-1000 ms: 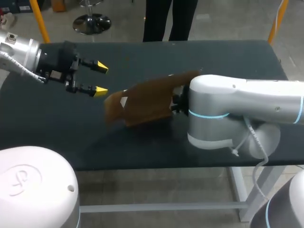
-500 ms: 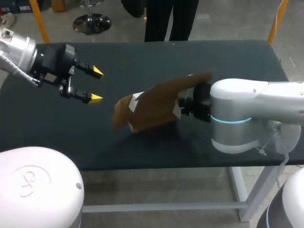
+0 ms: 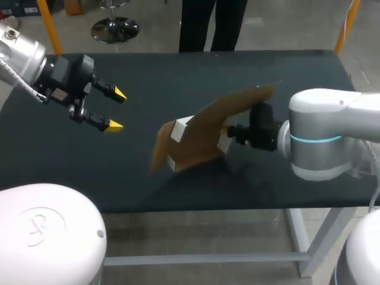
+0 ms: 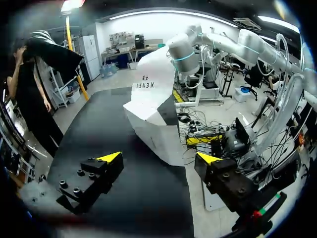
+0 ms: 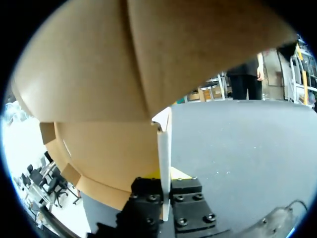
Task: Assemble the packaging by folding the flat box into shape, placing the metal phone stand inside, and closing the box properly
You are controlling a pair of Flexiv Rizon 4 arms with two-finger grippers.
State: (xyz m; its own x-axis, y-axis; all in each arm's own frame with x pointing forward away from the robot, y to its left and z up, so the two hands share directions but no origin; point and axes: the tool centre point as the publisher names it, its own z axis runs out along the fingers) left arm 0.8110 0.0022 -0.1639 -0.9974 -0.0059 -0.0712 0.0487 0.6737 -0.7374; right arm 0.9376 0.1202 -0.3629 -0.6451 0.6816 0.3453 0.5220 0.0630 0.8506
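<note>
I count two arms, two grippers, one box and one table (image 3: 178, 71).

My left arm comes in from the far left corner, its wrist angled down toward the table's middle. The left gripper (image 3: 116, 110) hangs over the dark top with its fingers spread wide and nothing between them. In its wrist view the left gripper (image 4: 159, 158) points at the box (image 4: 153, 114), which stands well ahead of it, white face toward the camera.

The box (image 3: 202, 133) sits near the table's middle: brown card, half folded and tilted, with its high edge toward the right arm and its low corner down by the table top. I cannot tell whether that corner touches.

My right arm comes in level from the right side, wrist pointing left. The right gripper (image 3: 233, 133) is at the box's right edge. In the right wrist view the right gripper (image 5: 166, 188) is clamped on a thin white-edged panel of the box (image 5: 114, 74), both fingers pressing it.
</note>
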